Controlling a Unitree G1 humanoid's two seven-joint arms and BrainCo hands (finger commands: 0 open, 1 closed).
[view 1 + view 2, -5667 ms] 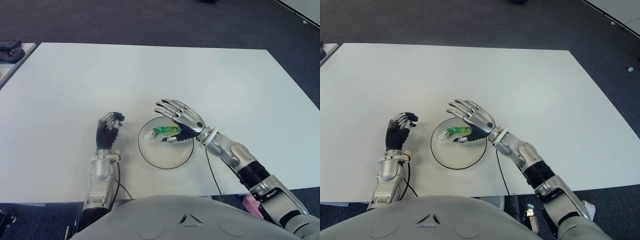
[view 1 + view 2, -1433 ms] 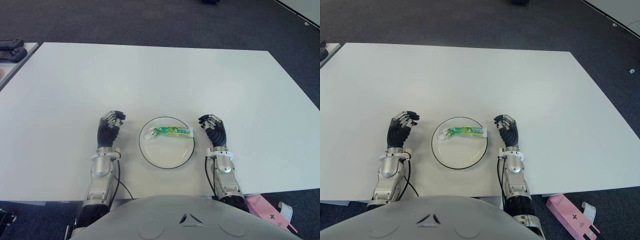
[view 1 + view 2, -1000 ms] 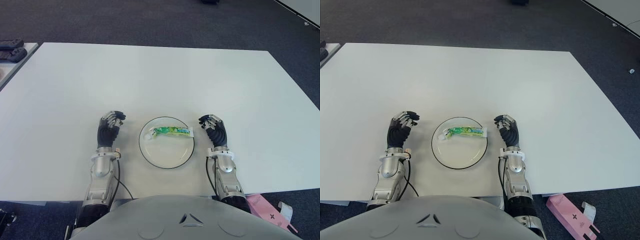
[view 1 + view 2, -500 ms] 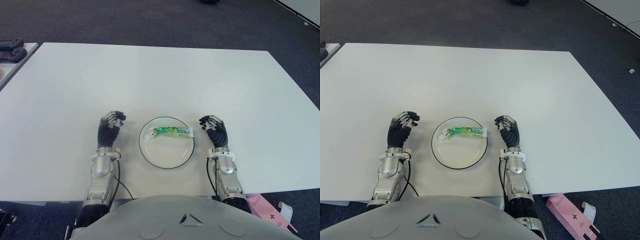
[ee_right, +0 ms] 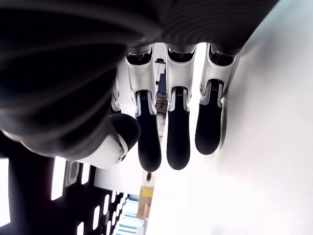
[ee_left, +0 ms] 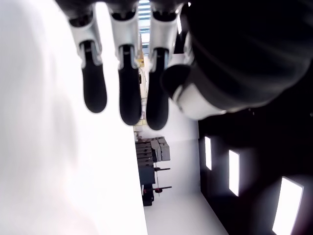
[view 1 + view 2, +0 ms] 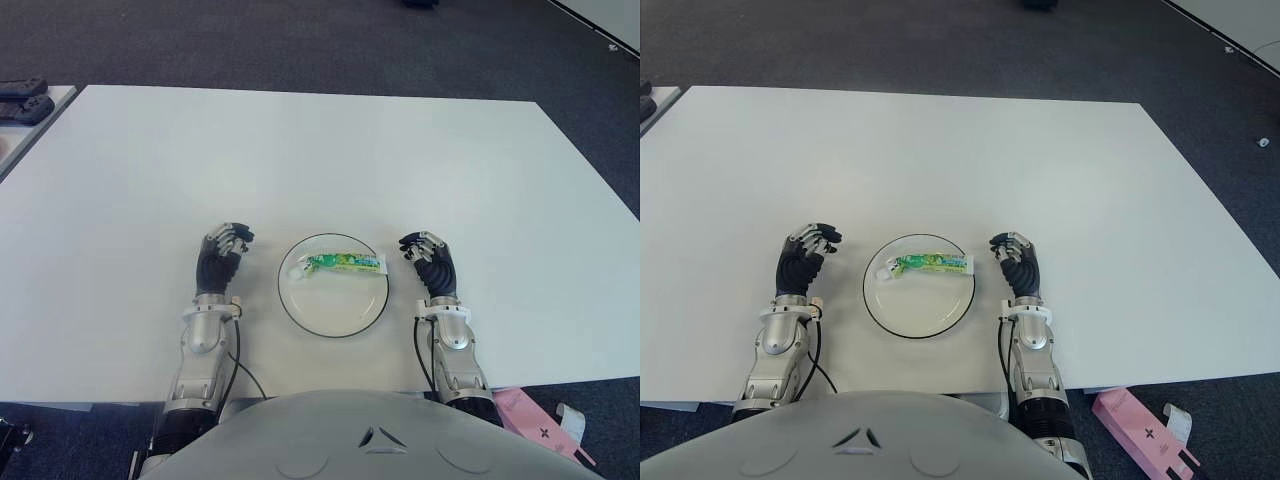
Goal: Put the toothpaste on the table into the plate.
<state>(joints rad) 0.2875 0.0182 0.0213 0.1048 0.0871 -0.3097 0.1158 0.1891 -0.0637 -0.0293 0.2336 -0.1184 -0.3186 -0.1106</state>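
Since the toothpaste (image 7: 343,263) lies inside the plate (image 7: 331,322), task looks done: left hand (image 7: 220,262) and right hand (image 7: 431,268) flank it, fingers curled, gripping nothing.

Office or lab: white table (image 7: 320,150), dark carpet floor (image 7: 300,40).

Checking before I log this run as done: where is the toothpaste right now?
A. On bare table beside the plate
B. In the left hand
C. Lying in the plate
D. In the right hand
C: the toothpaste lies inside the plate, with the left hand and right hand curled and empty on either side of it.
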